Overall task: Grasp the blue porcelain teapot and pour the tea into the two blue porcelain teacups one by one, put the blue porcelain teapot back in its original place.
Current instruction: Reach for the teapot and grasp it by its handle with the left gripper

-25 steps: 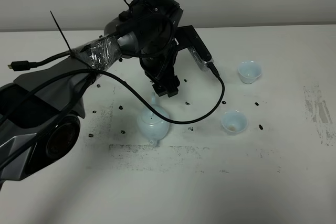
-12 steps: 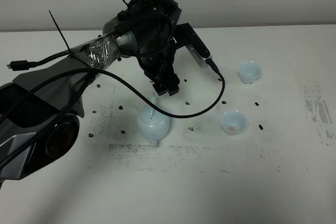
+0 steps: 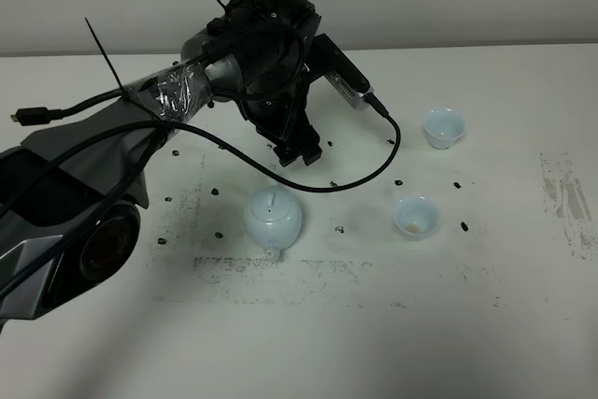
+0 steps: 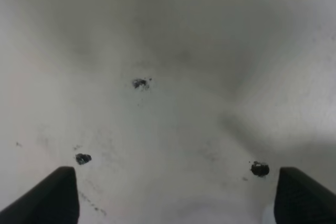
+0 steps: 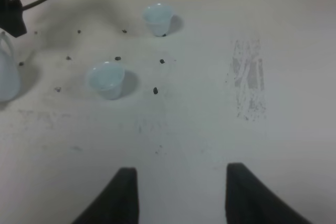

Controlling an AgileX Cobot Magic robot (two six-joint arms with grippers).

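The blue porcelain teapot (image 3: 273,220) stands upright on the white table, spout toward the front; its edge also shows in the right wrist view (image 5: 6,74). The two blue porcelain teacups stand to its right, the near teacup (image 3: 416,217) (image 5: 106,78) and the far teacup (image 3: 444,126) (image 5: 158,18). My left gripper (image 3: 299,149) hangs just behind and above the teapot, apart from it. In the left wrist view the left gripper (image 4: 181,200) is open with only bare table between its fingertips. My right gripper (image 5: 181,198) is open and empty, well in front of the cups.
Small black specks (image 3: 464,225) lie scattered on the table around the teapot and cups. A black cable (image 3: 374,184) loops from the left arm down between teapot and near cup. Grey scuff marks (image 3: 565,193) sit at the right.
My left gripper has hardly moved and is still near the teapot's handle. The teapot and both cups have stayed in place.
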